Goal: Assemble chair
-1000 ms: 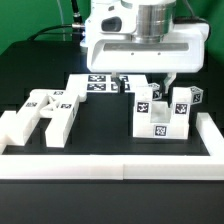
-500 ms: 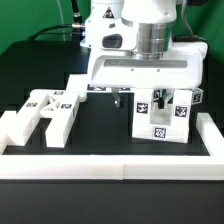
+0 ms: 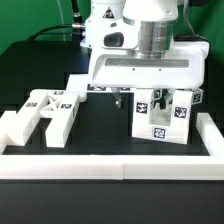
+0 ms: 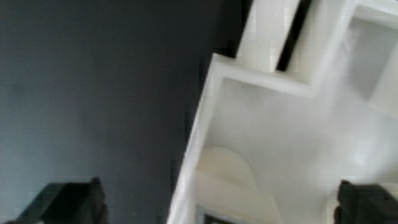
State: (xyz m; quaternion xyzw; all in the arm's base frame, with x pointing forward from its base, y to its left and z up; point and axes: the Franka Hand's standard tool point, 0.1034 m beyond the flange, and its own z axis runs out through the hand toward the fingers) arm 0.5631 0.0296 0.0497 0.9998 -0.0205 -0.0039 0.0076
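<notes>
The chair is in pieces. A white block assembly (image 3: 160,122) with several square tags stands at the exterior view's right. More tagged white parts (image 3: 47,108) lie at the exterior view's left. My gripper (image 3: 141,99) hangs open just above the top rear edge of the right assembly, its dark fingers (image 3: 120,98) spread wide. In the wrist view a white plate (image 4: 285,140) with slotted bars fills the right part of the space between the two fingertips (image 4: 71,200). One finger is over the dark table and the other over the plate. My gripper (image 4: 217,204) holds nothing.
The marker board (image 3: 84,84) lies flat behind the gripper. White border rails run along the front (image 3: 110,166) and the exterior view's right (image 3: 213,138). The table top is black.
Over the first half second the gripper came down over the right assembly and now hides its upper rear part. Since then it has moved slightly to the exterior view's right. The jaws stayed open.
</notes>
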